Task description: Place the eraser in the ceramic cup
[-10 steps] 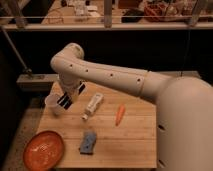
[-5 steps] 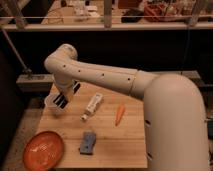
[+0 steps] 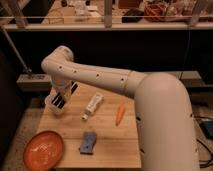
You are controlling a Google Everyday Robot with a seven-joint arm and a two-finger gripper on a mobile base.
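Note:
The ceramic cup (image 3: 51, 105) is small, white and stands at the back left corner of the wooden table (image 3: 115, 147). My gripper (image 3: 62, 99) hangs from the white arm right over the cup, its tip still well above the cup's rim. It is shut on the eraser (image 3: 60, 102), a black block with a pale stripe that points down towards the cup's mouth.
A white tube (image 3: 93, 106) lies mid-table, an orange carrot (image 3: 120, 114) to its right. A blue-grey sponge-like block (image 3: 88, 142) lies nearer the front. An orange round plate (image 3: 43, 150) sits at the front left corner. A dark shelf and railing run behind the table.
The arm has swung a little to the left, and the gripper with the eraser has settled lower over the cup. The things on the table have not moved.

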